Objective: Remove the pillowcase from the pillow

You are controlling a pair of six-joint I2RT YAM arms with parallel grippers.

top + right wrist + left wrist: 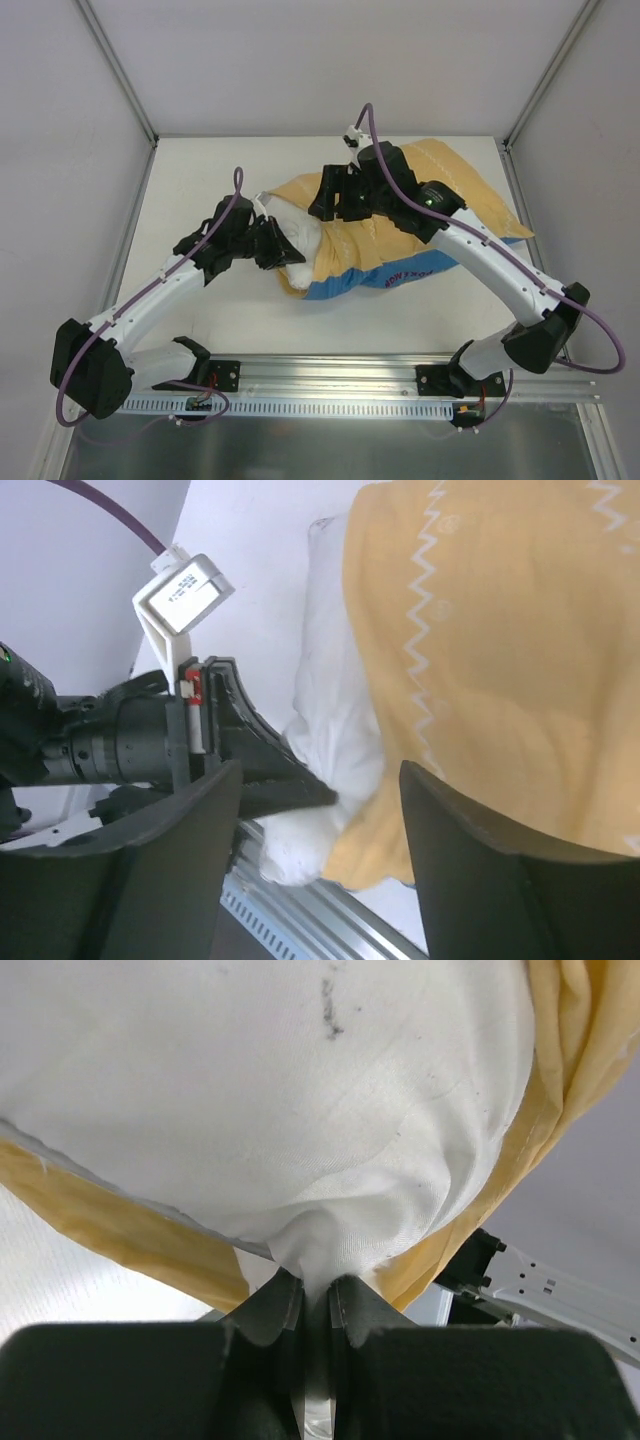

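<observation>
The pillowcase point(440, 195) lies yellow-orange side up on the table, with a blue strip and red lettering along its near edge. The white pillow point(298, 232) sticks out of its open left end. My left gripper point(277, 245) is shut on a bunched corner of the pillow point(330, 1160), and white cloth is pinched between the jaws point(317, 1295). Yellow pillowcase point(120, 1235) hangs round the cushion. My right gripper point(332, 197) hovers open over the pillowcase mouth. In the right wrist view its gripper point(320, 775) holds nothing, with the pillowcase point(500, 660) and pillow point(340, 710) beyond.
The white table point(200, 180) is bounded by grey enclosure walls and slanted frame posts point(115, 65). A metal rail point(330, 372) runs along the near edge between the arm bases. The left gripper's fingers point(285, 780) show in the right wrist view, close beside the right jaws.
</observation>
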